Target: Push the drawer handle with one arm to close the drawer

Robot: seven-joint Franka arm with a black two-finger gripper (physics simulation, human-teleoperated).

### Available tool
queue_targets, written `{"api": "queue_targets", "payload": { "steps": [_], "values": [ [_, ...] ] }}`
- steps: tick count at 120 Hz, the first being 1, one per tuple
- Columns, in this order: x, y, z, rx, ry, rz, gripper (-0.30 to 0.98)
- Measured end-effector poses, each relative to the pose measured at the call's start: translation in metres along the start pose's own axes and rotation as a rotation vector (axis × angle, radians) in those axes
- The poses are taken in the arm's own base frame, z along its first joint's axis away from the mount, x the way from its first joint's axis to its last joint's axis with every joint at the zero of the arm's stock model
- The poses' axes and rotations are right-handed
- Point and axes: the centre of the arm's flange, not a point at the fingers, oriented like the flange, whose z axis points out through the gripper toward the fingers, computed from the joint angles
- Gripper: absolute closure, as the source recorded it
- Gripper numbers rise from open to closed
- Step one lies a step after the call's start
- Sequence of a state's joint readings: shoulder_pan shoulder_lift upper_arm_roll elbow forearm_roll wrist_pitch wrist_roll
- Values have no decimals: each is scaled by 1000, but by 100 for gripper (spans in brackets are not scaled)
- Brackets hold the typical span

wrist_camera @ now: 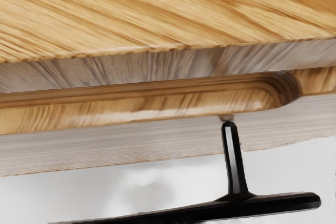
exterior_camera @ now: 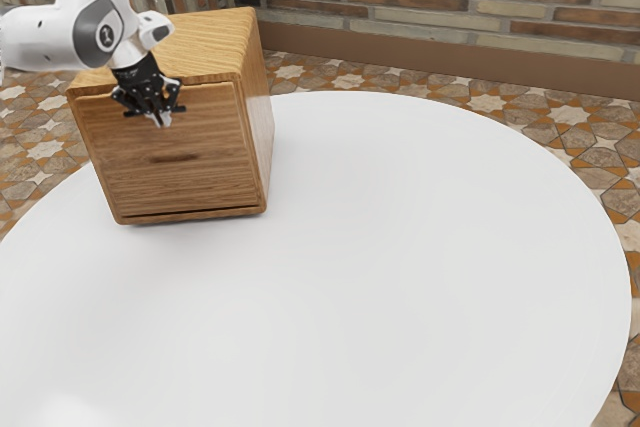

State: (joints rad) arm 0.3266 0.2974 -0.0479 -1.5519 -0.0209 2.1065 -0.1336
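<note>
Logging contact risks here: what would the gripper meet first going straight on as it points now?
Probably the black drawer handle, which overlaps the gripper in the exterior view. Depth there is unclear; should it miss the handle, the white tabletop lies farther down.

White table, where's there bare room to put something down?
The white table lies bare in front of the wooden cabinet and from its side toward the exterior view's right, out to the rim. It's crowded at the drawer handle, where the gripper is.
</note>
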Motion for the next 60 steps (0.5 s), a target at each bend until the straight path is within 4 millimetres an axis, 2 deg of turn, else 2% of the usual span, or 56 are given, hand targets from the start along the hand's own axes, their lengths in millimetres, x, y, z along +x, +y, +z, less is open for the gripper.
{"api": "queue_targets", "payload": {
  "steps": [10, 16, 18, 25, 31, 34, 38, 41, 48, 51, 55, 60],
  "values": [
    [5, 4, 5, -1, 1, 13, 75],
    [-6, 3, -4, 0, 1, 18, 74],
    [-18, 2, -7, 2, -6, 19, 74],
    [-85, -1, -14, 14, -47, 26, 73],
    [-140, 2, -30, 22, -72, 38, 69],
    [-158, 9, -39, 18, -86, 50, 67],
    [-175, 33, -63, 3, -89, 93, 60],
    [-182, 55, -83, -13, -85, 135, 55],
    [-183, 113, -131, -56, -70, 245, 42],
    [-176, 131, -147, -72, -67, 277, 37],
    [-156, 147, -163, -90, -67, 295, 32],
    [-137, 156, -175, -102, -74, 302, 26]
  ]
}}
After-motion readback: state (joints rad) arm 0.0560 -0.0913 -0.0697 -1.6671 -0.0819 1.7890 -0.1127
